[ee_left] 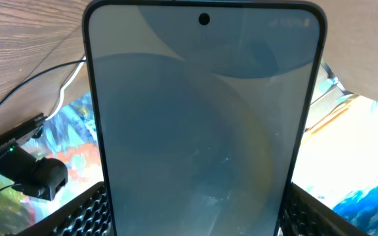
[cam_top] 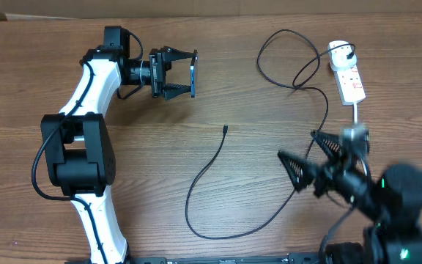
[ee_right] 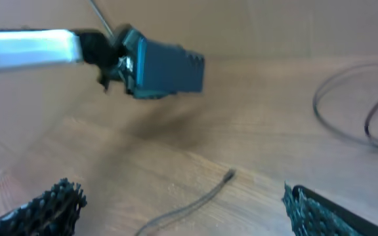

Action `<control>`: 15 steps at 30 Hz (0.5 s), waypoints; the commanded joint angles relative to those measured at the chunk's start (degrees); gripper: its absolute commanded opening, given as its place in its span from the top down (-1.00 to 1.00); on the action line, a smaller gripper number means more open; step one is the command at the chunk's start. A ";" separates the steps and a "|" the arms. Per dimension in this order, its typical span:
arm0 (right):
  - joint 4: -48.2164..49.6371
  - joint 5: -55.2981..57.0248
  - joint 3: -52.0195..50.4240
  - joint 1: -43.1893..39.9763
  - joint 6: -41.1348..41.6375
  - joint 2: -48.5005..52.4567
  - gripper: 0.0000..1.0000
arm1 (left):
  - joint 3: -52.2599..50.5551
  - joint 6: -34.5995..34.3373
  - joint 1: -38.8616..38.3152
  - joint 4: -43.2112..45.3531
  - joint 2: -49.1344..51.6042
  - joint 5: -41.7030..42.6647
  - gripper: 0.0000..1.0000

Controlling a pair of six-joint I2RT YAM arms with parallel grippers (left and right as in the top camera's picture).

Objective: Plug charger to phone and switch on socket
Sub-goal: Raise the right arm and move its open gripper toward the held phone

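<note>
Black charger (cam_top: 218,183): the cable loops over the wooden tabletop (cam_top: 123,220). Its connector tip (cam_top: 226,130) lies loose ahead of the right jaws and touches neither pair.
Phone (ee_left: 202,131): raised off the tabletop between the left jaws, with the screen facing that wrist. The camera-hole end points away from the jaws.
Left jaws: clamped on the phone's two long edges.
Right jaws: spread wide and empty, hovering with the connector tip on the wood in front of them.
Socket (cam_top: 349,77): off to the outer side of the right jaws and well apart from the left jaws. The cable's far end runs up to its rounded end. I cannot tell whether the switch is on.
Done so far: the phone is in hand.
Left to do: as I judge it, nearly everything. The tip must be gripped and pushed into the phone, and the switch must be pressed.
</note>
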 commanded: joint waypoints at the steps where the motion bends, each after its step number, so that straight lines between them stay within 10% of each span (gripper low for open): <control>1: -2.82 -0.02 7.37 -0.11 -1.86 7.91 -1.00 | 1.84 -0.59 0.26 0.15 0.15 2.43 -0.36; 8: 4.13 -31.76 9.27 -0.11 -1.66 20.50 -1.00 | 1.84 -0.57 -0.13 0.15 0.17 2.43 -0.36; 15: 8.24 -22.84 9.35 4.11 4.17 27.21 -1.00 | 1.84 -0.57 -0.68 0.15 0.17 2.12 -0.37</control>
